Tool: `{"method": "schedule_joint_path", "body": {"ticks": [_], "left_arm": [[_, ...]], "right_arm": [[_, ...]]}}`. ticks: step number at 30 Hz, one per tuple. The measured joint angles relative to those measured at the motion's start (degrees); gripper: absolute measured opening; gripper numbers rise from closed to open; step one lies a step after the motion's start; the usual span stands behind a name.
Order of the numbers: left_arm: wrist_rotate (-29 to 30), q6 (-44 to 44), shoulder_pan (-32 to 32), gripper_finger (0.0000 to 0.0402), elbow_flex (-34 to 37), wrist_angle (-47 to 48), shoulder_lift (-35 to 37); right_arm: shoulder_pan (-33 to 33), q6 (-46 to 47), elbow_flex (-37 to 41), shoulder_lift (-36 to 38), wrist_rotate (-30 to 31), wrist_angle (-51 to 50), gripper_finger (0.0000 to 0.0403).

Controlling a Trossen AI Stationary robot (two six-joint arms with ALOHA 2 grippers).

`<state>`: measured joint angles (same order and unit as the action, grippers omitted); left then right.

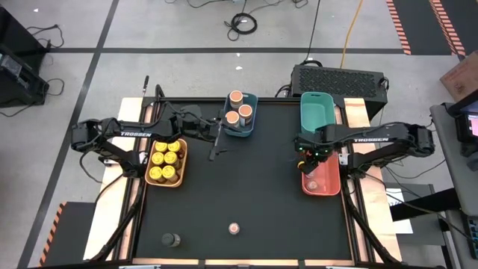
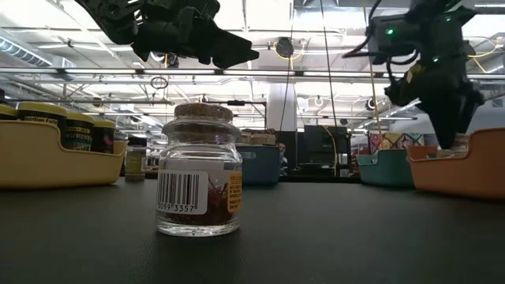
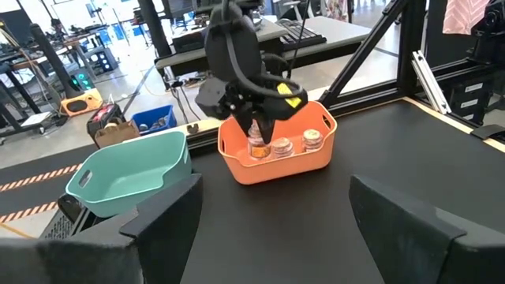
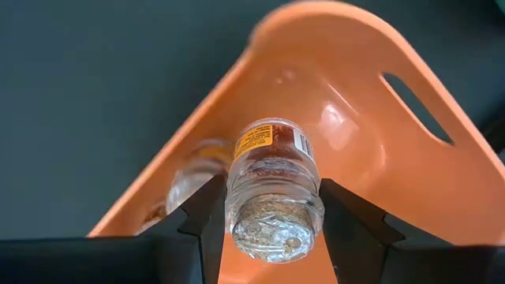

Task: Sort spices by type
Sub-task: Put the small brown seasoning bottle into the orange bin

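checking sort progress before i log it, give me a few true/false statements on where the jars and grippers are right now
1. The right gripper holds a small glass jar over the orange bin. True.
2. The teal bin is full of jars. False: it shows none.
3. The yellow-lidded jars sit in the yellow bin. True.
4. No jars remain loose on the table. False: a cork-topped jar and a dark jar stand near the front edge.
5. The left gripper grips a jar. False: it is open and empty.
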<state>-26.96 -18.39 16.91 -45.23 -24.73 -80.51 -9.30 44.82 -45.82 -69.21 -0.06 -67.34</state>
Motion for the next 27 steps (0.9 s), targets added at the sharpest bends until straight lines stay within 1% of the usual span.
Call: {"method": "schedule_joint_path", "body": {"ticks": [6,11,15,22,27], "left_arm": [[0.00,0.04,0.00,0.0320,0.00,0.08,0.00],[0.00,0.02,0.00,0.0320,0.00,0.42,0.00],[0.00,0.02,0.00,0.0320,0.00,0.41,0.00],[0.00,0.02,0.00,0.0320,0.00,0.42,0.00],[0.00,0.02,0.00,0.0320,0.00,0.55,0.00]], "right_arm": [[-1.19,-4.72,0.00,-5.78,-0.08,3.43,0.0160],[-1.55,-6.48,0.00,-8.48,-0.26,4.08,0.0169],[-1.55,-6.58,0.00,-9.35,-1.74,4.29,0.0191],[-1.55,-6.58,-0.02,-9.38,-1.76,4.36,0.0234],[-1.55,-7.00,-0.26,-9.38,-1.76,4.23,0.0254]]}}
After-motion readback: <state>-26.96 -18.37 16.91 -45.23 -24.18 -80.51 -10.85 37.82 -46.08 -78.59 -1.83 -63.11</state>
